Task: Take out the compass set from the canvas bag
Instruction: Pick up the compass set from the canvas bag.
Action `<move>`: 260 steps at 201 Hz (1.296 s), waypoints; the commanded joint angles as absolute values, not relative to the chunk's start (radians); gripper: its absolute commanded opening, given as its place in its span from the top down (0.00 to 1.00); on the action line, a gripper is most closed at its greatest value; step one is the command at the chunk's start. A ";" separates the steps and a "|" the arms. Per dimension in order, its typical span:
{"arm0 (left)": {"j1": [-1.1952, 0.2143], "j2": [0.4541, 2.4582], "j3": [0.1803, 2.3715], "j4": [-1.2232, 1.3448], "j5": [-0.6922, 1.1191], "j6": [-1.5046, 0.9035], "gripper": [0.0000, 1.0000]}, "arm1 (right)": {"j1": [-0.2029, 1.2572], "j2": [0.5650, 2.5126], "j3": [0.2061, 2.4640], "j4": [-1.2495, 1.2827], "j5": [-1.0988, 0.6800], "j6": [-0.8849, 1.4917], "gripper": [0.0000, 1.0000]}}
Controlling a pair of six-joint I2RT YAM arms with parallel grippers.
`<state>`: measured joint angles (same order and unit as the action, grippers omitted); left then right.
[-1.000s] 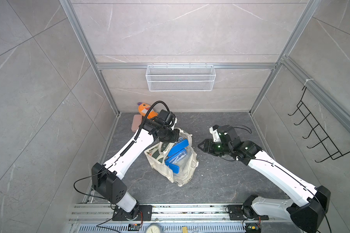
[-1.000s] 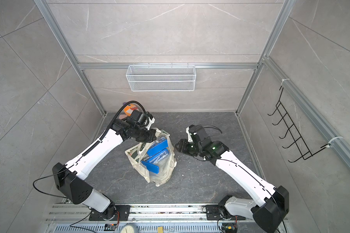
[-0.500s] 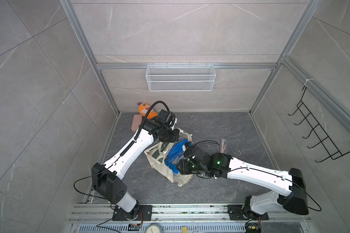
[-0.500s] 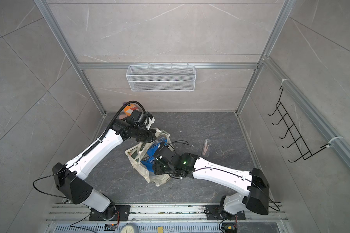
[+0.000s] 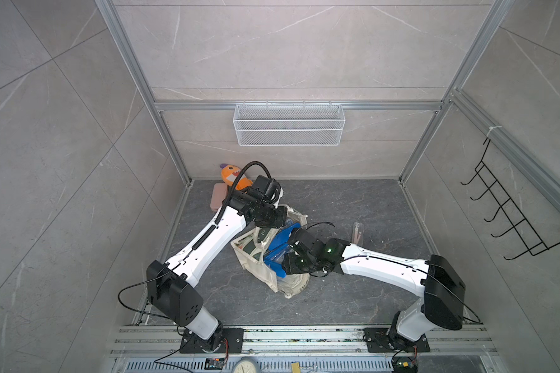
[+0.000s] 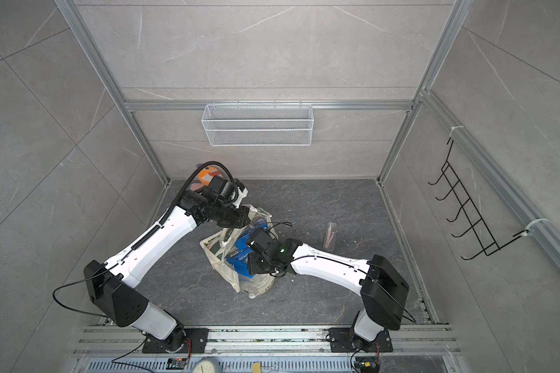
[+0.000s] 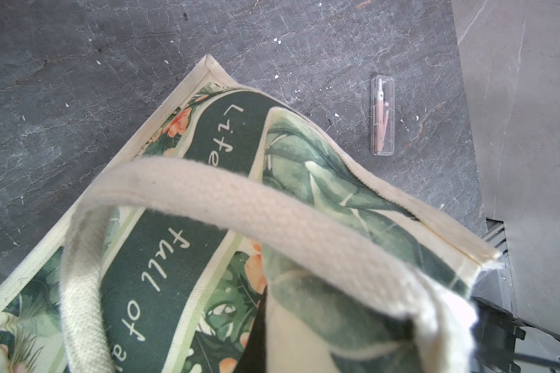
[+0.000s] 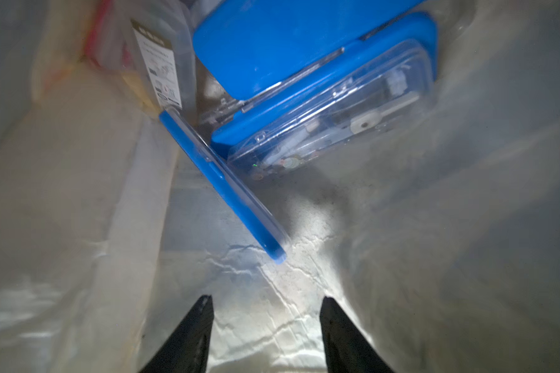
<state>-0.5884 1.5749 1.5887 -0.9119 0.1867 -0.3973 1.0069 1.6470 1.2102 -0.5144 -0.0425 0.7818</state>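
Your right tool [image 8: 266,298] is down inside the cream canvas bag with the dark green leaf print [image 5: 258,273]. Its jaws are spread with nothing between them. Your left tool [image 5: 276,219] is clamped shut, apparently on the bag's far rim, holding the mouth up.

The compass set, a blue plastic case with a clear lid [image 8: 330,129] showing metal instruments, lies deep in the bag beyond the right tool's tips. It leans against the cloth wall, untouched.

Expect it to be light, stiff and slick. The lid looks hinged and could spring open, so pinch across the short width, squeezing base and lid together at the end nearest the tips. The cloth is soft and may fold into the jaws with it.

There is one bag. Inside it I count:
- two blue cases, counting the plain blue one [image 8: 288,42] behind the set;
- one thin blue slab [image 8: 223,184] seen edge-on, which could be a third case or a loose lid, I cannot tell;
- one clear packet with a white label [image 8: 162,64].

Out on the bench, well right of the bag, lies one slim clear case holding a pink compass [image 5: 357,232]. In the far left corner sit one orange plush toy [image 5: 232,174] and one flat pink pad [image 5: 219,200].
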 commanded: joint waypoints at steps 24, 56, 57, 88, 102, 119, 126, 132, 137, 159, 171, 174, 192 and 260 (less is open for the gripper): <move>-0.585 1.547 1.617 -0.929 0.197 -0.414 1.00 | 0.969 1.726 1.251 -0.495 -0.111 0.631 0.39; -0.585 1.546 1.619 -0.932 0.195 -0.411 1.00 | 0.949 1.778 1.287 -0.469 -0.171 0.558 0.37; -0.585 1.545 1.620 -0.932 0.196 -0.410 1.00 | 0.948 1.782 1.288 -0.468 -0.174 0.557 0.37; -0.585 1.545 1.617 -0.936 0.196 -0.410 1.00 | 0.939 1.837 1.342 -0.491 -0.203 0.510 0.37; -0.585 1.543 1.616 -0.937 0.196 -0.410 1.00 | 0.935 1.853 1.345 -0.492 -0.211 0.498 0.37; -0.585 1.543 1.616 -0.936 0.196 -0.408 1.00 | 0.928 1.865 1.338 -0.484 -0.229 0.490 0.37; -0.585 1.543 1.617 -0.937 0.195 -0.407 1.00 | 0.926 1.869 1.333 -0.479 -0.237 0.488 0.37; -0.584 1.543 1.616 -0.938 0.195 -0.408 1.00 | 0.925 1.871 1.328 -0.473 -0.247 0.486 0.37; -0.585 1.544 1.617 -0.938 0.195 -0.408 1.00 | 0.926 1.874 1.326 -0.467 -0.255 0.486 0.37; -0.584 1.549 1.621 -0.940 0.197 -0.407 1.00 | 0.925 1.878 1.310 -0.438 -0.289 0.486 0.39; -0.585 1.553 1.624 -0.941 0.198 -0.408 1.00 | 0.924 1.879 1.302 -0.423 -0.300 0.486 0.39; -0.584 1.554 1.626 -0.941 0.198 -0.408 1.00 | 0.924 1.880 1.300 -0.421 -0.302 0.486 0.39; -0.585 1.554 1.629 -0.943 0.200 -0.407 1.00 | 0.923 1.895 1.301 -0.413 -0.313 0.488 0.41; -0.585 1.551 1.629 -0.950 0.198 -0.407 1.00 | 0.924 1.924 1.298 -0.397 -0.338 0.489 0.52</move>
